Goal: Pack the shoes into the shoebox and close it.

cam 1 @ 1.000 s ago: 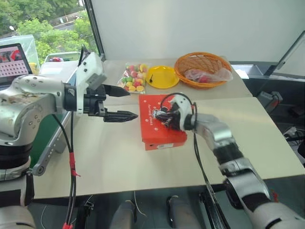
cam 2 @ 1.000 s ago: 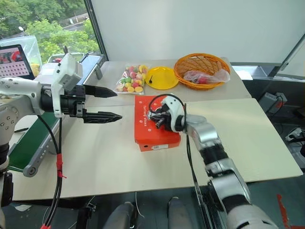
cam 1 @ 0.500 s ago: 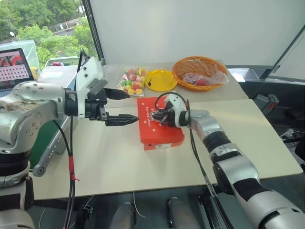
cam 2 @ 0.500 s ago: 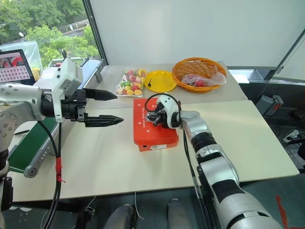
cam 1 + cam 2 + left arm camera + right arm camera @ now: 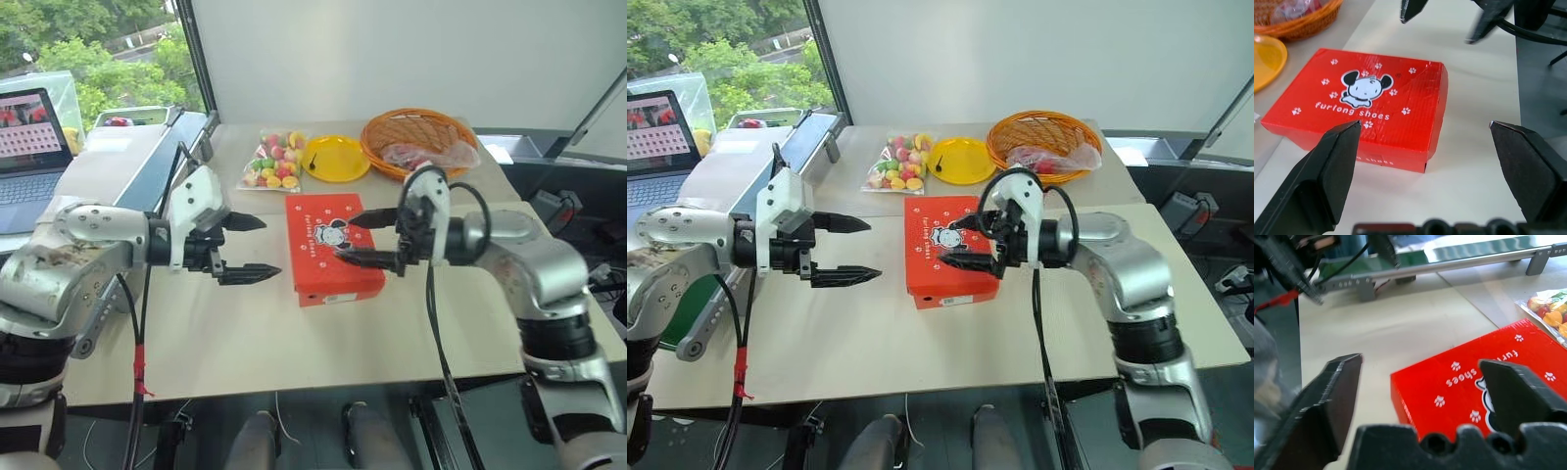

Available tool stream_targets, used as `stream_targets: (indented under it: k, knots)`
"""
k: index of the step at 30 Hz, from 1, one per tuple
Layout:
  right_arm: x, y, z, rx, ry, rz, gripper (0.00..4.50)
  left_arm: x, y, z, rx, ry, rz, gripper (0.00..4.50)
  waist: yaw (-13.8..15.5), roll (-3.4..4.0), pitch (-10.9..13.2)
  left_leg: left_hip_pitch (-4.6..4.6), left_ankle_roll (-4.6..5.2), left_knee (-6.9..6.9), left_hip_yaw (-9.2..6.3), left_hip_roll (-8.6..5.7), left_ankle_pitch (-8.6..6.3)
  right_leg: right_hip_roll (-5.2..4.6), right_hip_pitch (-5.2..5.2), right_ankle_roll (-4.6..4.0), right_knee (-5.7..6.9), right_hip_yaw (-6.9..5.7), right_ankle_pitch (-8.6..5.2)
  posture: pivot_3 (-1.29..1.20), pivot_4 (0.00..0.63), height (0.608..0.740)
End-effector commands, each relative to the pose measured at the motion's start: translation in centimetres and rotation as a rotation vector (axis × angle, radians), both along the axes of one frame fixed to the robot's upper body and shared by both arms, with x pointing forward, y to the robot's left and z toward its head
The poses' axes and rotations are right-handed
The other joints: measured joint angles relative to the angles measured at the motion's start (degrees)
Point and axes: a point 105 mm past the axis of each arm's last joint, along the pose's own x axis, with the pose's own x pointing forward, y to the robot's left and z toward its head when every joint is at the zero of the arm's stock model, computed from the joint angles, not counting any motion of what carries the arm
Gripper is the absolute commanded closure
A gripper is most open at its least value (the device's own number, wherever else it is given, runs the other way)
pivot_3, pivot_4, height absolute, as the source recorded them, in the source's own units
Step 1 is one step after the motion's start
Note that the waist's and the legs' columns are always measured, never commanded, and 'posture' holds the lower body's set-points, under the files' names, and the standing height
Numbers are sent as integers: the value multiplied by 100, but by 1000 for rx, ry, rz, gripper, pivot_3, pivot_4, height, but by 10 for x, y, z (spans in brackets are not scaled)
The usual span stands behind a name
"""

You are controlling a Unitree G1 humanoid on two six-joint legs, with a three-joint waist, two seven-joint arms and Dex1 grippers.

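shoebox (image 5: 331,245) lid down, both grippers spread and empty

we keep left gripper (image 5: 247,248) and right gripper (image 5: 361,238) clear, checking the lid sits flush.

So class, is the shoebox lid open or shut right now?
Shut. The shoebox lid lies flat on the box, with the cartoon figure and text facing up and no white inside showing.

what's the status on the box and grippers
Left gripper open, left of shoebox. Right gripper open, over its right edge, holding nothing. Lid shut, flat on table. Nothing in the way.
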Motion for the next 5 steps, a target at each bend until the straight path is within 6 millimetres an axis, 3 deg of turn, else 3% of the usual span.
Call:
stream_targets:
  k: [1, 5]
  knots:
    - [-7, -11, 13, -33, -75, -20, 63, 5, 7, 6, -10, -70, 25, 0, 19, 0, 0, -1, 0, 0, 0, 0, 0, 0, -1, 0, 0, 0, 0, 0, 150, 740]
    - [4, -29, 11, -116, -158, -113, 63, 17, 17, -4, -18, -51, 103, 0, 58, 0, 0, -5, 0, -1, 0, 0, 0, -1, -2, -40, -4, -3, 24, 0, 150, 740]
